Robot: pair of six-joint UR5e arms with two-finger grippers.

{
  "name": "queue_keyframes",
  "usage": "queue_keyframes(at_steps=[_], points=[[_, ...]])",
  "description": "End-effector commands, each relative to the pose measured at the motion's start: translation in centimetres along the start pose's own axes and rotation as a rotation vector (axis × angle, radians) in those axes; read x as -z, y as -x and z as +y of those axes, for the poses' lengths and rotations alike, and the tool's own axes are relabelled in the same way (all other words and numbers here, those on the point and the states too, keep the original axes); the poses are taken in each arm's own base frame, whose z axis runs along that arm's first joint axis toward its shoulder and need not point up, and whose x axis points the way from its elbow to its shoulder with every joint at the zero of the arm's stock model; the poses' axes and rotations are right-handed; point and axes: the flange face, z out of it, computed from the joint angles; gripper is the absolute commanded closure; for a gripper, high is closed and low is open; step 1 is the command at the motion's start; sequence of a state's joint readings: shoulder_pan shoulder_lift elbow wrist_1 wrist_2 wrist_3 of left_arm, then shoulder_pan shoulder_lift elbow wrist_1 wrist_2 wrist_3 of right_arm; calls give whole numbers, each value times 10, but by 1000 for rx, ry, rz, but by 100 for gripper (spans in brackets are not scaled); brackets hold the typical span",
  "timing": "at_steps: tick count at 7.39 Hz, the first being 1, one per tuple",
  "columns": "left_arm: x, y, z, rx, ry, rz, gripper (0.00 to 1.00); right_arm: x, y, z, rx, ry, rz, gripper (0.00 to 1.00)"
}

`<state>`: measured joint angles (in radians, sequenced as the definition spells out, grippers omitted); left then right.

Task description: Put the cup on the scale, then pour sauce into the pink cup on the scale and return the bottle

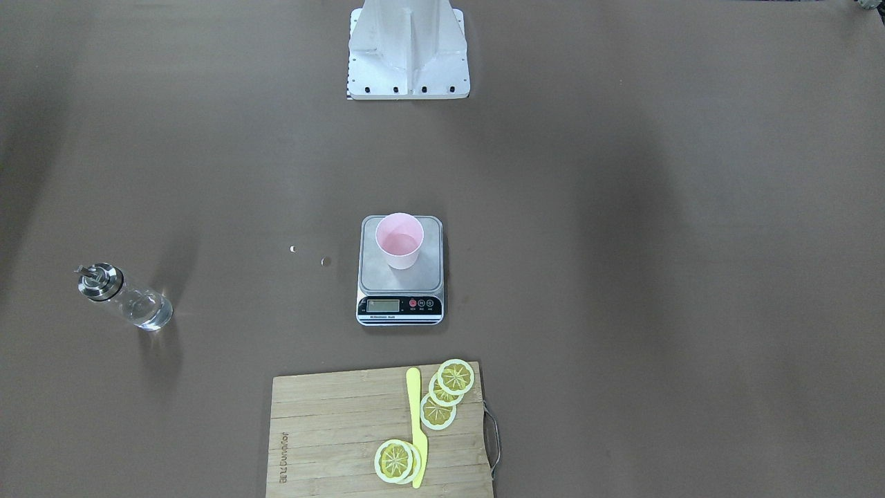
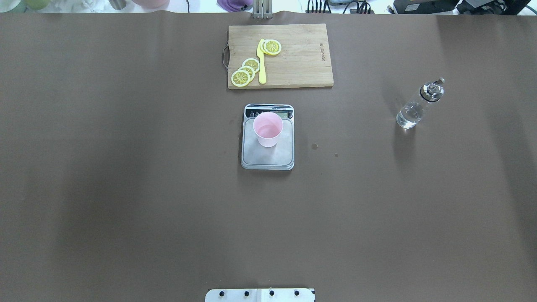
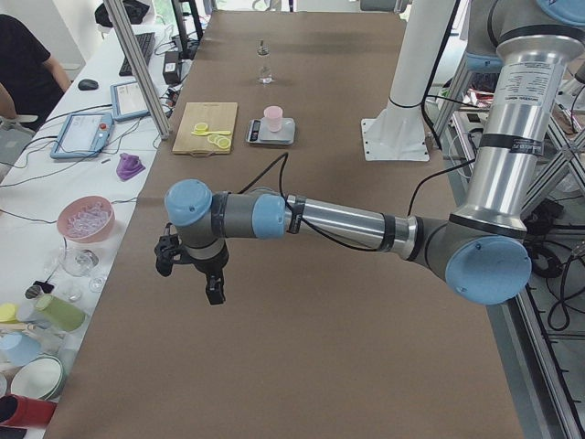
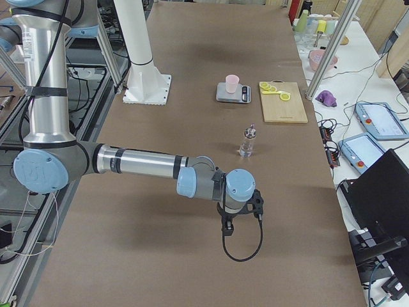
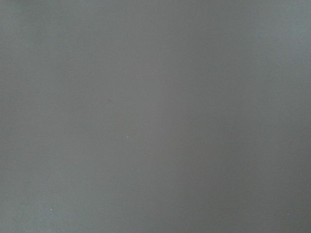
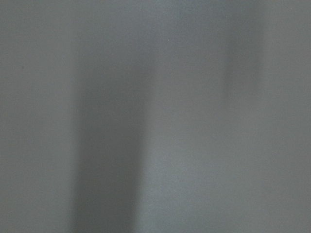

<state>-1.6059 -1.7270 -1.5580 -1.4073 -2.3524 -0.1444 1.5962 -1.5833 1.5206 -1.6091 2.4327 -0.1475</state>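
Observation:
The pink cup point(image 1: 399, 240) point(image 2: 267, 129) stands upright on the steel platform of the scale point(image 1: 415, 278) point(image 2: 268, 157) at the table's middle. I cannot tell whether it holds any liquid. The glass bottle point(image 1: 124, 297) point(image 2: 417, 107) with its metal pourer stands upright on the robot's right side of the table, and clear sauce point(image 2: 406, 118) shows in its lower part. My left gripper point(image 3: 212, 289) hangs over the table's near end in the exterior left view, far from the scale. My right gripper point(image 4: 228, 230) hangs short of the bottle point(image 4: 248, 142). I cannot tell whether either gripper is open or shut. Both wrist views show only bare table.
A wooden cutting board point(image 2: 302, 63) with lemon slices point(image 2: 245, 72) and a yellow knife point(image 2: 261, 63) lies beyond the scale. Two small spots point(image 2: 314, 146) mark the table between scale and bottle. The robot's base point(image 1: 408, 55) stands behind the scale.

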Motion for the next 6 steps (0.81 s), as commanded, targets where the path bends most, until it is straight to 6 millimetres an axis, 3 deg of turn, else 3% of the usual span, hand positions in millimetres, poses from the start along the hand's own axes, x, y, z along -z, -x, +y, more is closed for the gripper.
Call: queue_keyframes(at_steps=[1,3,6], points=[[-11,26,20,14,0,1,2,28,21,-4,-32,-57,-13,0],[-12,23,23,-39,-52,13,2,43,39,0,-82,-89,-7,0],[-32,43,37,-33,-47,12,2,43,39,0,-79,-90,-2,0]])
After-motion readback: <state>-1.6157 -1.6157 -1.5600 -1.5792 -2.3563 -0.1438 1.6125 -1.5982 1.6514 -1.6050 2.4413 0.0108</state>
